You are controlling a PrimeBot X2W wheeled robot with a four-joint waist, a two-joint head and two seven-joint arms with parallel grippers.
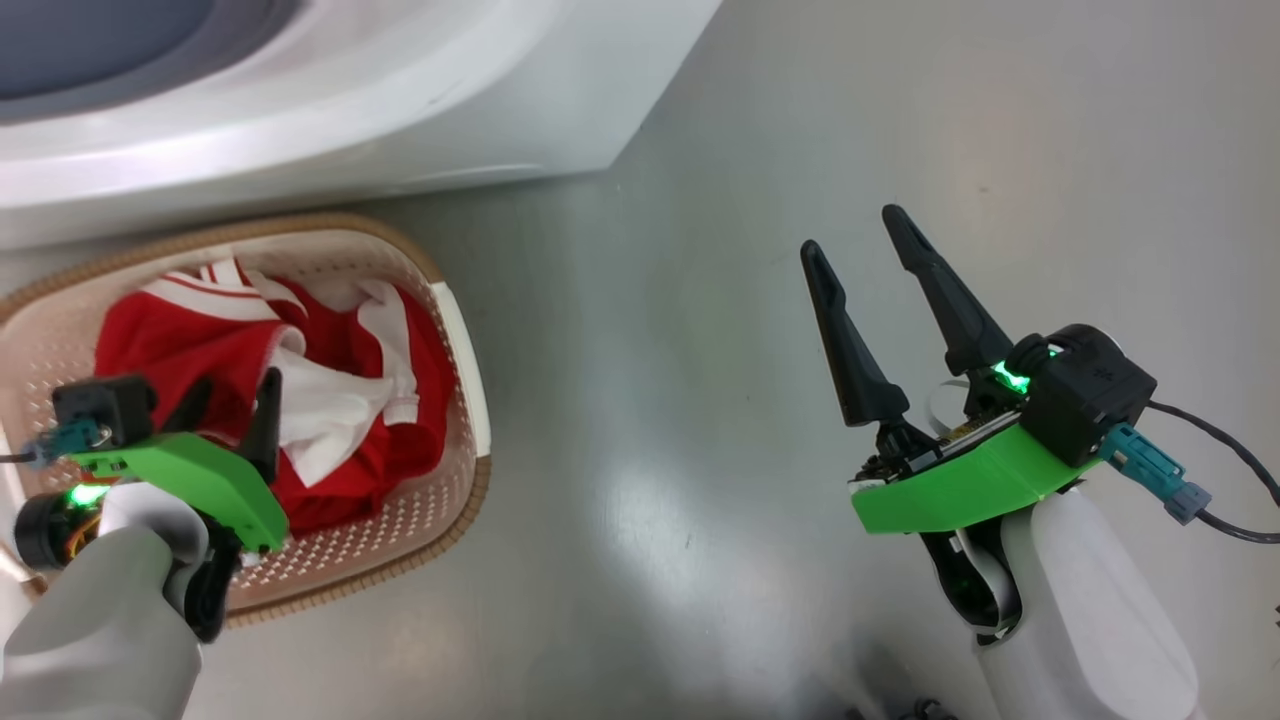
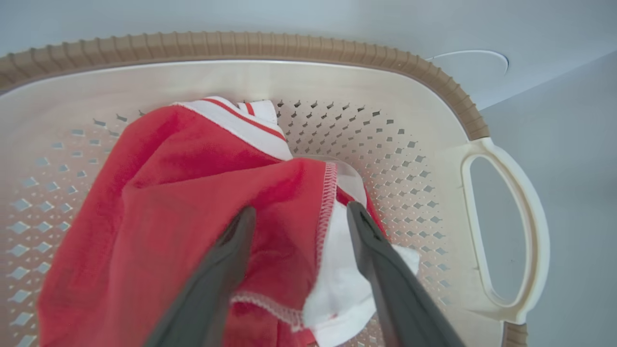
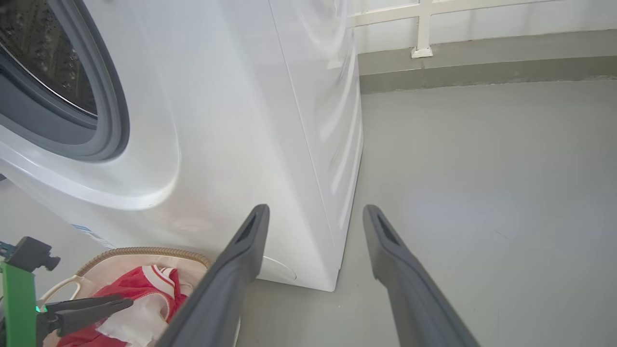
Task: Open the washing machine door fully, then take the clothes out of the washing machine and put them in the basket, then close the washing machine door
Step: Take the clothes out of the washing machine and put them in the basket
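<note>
The right pincer (image 3: 315, 208) rises from the bottom centre, fingers spread with nothing between them. The white washing machine (image 3: 231, 120) occupies the upper left. At lower left, the basket (image 3: 144, 251) holds red-and-white clothes (image 3: 140, 289), with the left pincer (image 3: 123, 303) over them.

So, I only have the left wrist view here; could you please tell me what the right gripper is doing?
Observer: The right gripper is open and holds nothing, above the floor to the right of the basket.
Operator: Thank you. Where does the basket stand relative to the machine?
Observer: On the floor, right in front of the washing machine, below its opening.
Operator: And is that opening covered?
Observer: No. In the right wrist view the grey rubber ring and the drum are uncovered, with no glass over them.
</note>
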